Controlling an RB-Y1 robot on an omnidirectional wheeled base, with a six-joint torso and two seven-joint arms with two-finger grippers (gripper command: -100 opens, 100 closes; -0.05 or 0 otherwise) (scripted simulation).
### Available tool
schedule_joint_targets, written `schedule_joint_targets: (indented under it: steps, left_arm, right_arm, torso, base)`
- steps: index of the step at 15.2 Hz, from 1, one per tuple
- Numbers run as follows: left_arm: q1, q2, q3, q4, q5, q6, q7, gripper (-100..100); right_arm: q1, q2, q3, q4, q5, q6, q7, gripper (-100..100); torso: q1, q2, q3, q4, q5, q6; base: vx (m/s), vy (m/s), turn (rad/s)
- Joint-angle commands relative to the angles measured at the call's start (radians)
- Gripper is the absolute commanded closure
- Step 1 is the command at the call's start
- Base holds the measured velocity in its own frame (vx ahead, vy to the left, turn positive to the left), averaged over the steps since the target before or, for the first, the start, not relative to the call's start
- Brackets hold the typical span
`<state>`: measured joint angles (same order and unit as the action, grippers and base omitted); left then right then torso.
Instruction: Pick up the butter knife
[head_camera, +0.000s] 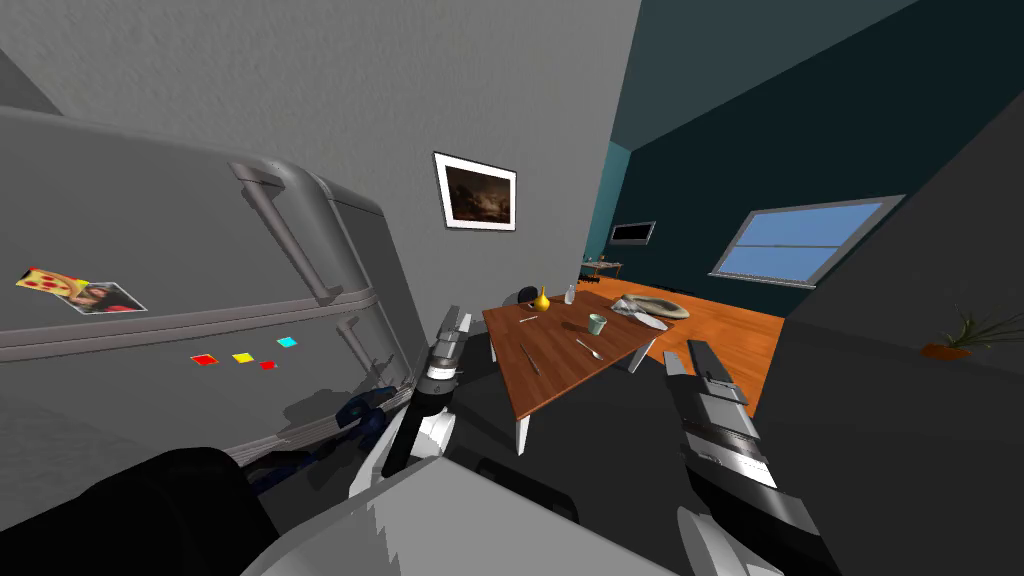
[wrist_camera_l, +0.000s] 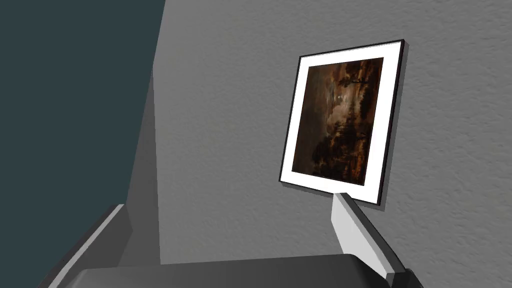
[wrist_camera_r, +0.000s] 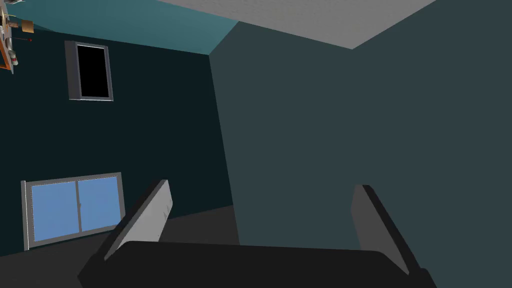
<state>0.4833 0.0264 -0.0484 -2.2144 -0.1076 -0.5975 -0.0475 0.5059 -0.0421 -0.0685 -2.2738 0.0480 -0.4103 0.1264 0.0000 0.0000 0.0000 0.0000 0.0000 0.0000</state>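
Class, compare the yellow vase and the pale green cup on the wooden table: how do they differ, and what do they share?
The vase is yellow, the cup pale green. The vase narrows to a thin neck; the cup is wide-mouthed. The vase stands by the table's far edge, the cup nearer its middle. Both stand upright on it.

Thin pale butter knife (head_camera: 529, 319) lies flat on brown table (head_camera: 560, 380)
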Motion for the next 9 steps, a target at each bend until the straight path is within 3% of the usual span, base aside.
schedule_joint_targets:
  steps: [1,2,5,9]
  left_arm:
    - [0.004,0.044,0.000,0.014,-0.004,0.015,0.008,-100]
    - [0.004,0.044,0.000,0.014,-0.004,0.015,0.008,-100]
    - [0.013,0.108,-0.002,0.049,-0.014,0.053,0.026,-100]
    - [0.027,0.177,-0.004,0.101,-0.028,0.110,0.054,-100]
  right_arm:
    - [0.000,0.000,0.000,0.000,0.000,0.000,0.000,0]
    - [0.000,0.000,0.000,0.000,0.000,0.000,0.000,0]
    - [0.000,0.000,0.000,0.000,0.000,0.000,0.000,0]
    - [0.000,0.000,0.000,0.000,0.000,0.000,0.000,0]
  torso:
    - [0.000,0.000,0.000,0.000,0.000,0.000]
    - [-0.001,0.000,0.000,0.000,0.000,0.000]
    - [-0.005,0.002,0.001,0.000,-0.001,0.000]
    - [-0.011,0.002,0.001,0.000,-0.002,0.000]
  base:
    - [-0.009,-0.030,-0.051]
    - [-0.022,-0.052,-0.056]
    - [-0.025,-0.089,-0.080]
    - [-0.021,-0.151,-0.106]
